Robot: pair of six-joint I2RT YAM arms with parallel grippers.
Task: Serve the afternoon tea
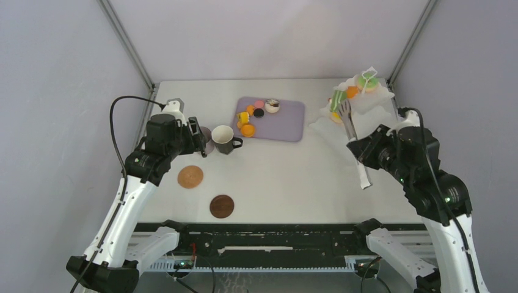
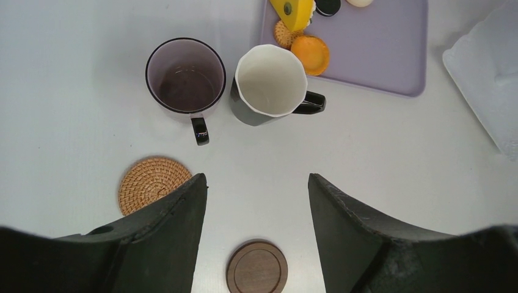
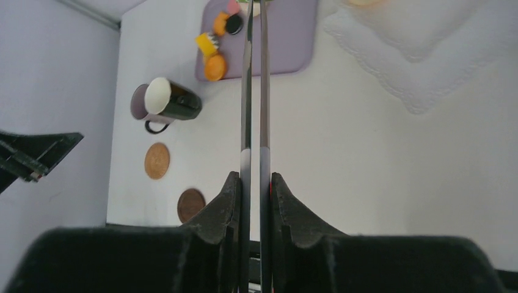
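**Right hand** (image 3: 255, 183): clenched on the long white tongs (image 1: 353, 135), with both blades pressed nearly together between the fingers. The grip sits toward the handle end, so the tips reach well ahead of the hand. Seen from overhead, the tips lie just beside the white three-tier stand (image 1: 375, 101) at the far right corner of the tabletop (image 1: 293, 177). I cannot make out anything held in the tips.

**Left hand** (image 2: 256, 183): released, fingers spread, empty. It hangs on the near side of the two mugs, a stance that would suit a descent onto either one.

**Mugs:** the mauve mug (image 2: 185, 76) and the dark mug (image 2: 270, 82), white inside, stand upright close side by side. Both are empty, and neither is on a coaster. The mauve handle points toward the left hand; the dark handle points right.

**Coasters:** the woven coaster (image 2: 153, 183) and the wooden coaster (image 2: 257, 268) lie bare on the tabletop, nearer the arm bases than the mugs.

**Sweets:** green and orange pieces sit on the stand. Others remain on the lilac tray (image 2: 379, 49), among them an orange macaron (image 2: 310, 54). Judged from this layout, serving is partly done.
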